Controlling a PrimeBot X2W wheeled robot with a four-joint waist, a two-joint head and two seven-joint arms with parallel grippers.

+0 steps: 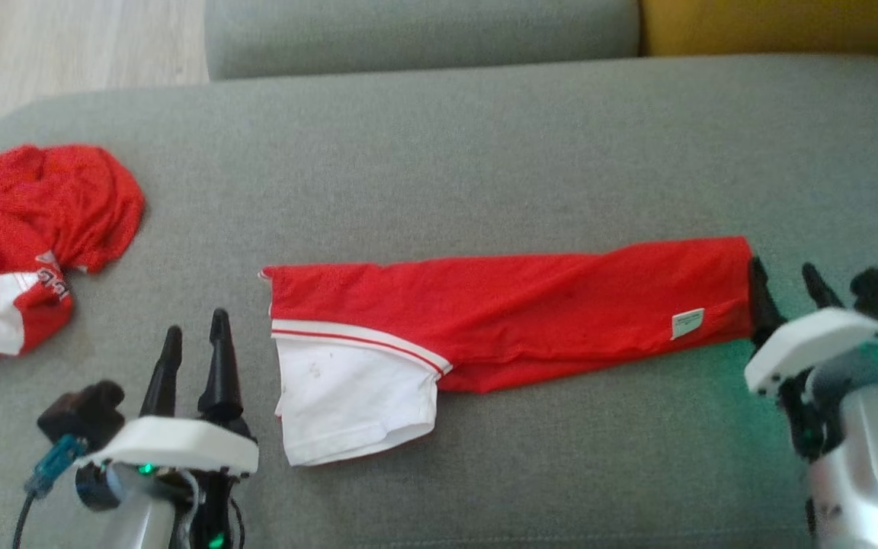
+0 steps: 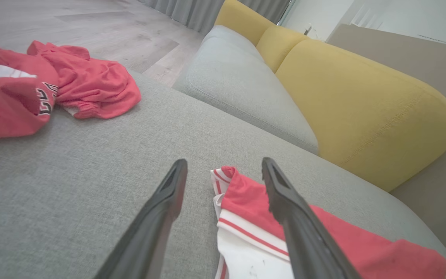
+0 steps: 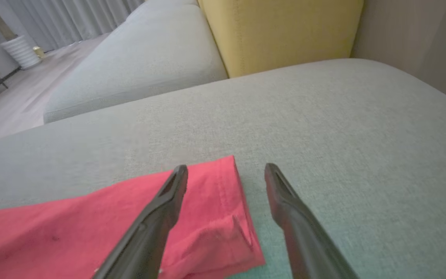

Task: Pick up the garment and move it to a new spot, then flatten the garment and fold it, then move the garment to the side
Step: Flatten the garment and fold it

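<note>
Left side: the left tool (image 1: 195, 324) (image 2: 223, 162) has its fingers apart and grips nothing. It sits low over the grey cushion (image 1: 485, 152), just beside the white end of the garment (image 1: 515, 305) (image 2: 242, 193).
Right side: the right tool (image 1: 782, 267) (image 3: 226, 167) is spread too, straddling the garment's (image 3: 215, 232) red end. One finger is above cloth, the other above bare cushion.
Garment: folded into a long red strip across the cushion's middle, white panel with red stripe at the left, small white label (image 1: 687, 323) near the right end.
Further left: a second red garment (image 1: 43, 221) (image 2: 91, 85) lies crumpled, well apart.
Beyond: yellow cushion (image 2: 362, 104), wooden floor (image 1: 65, 46).
</note>
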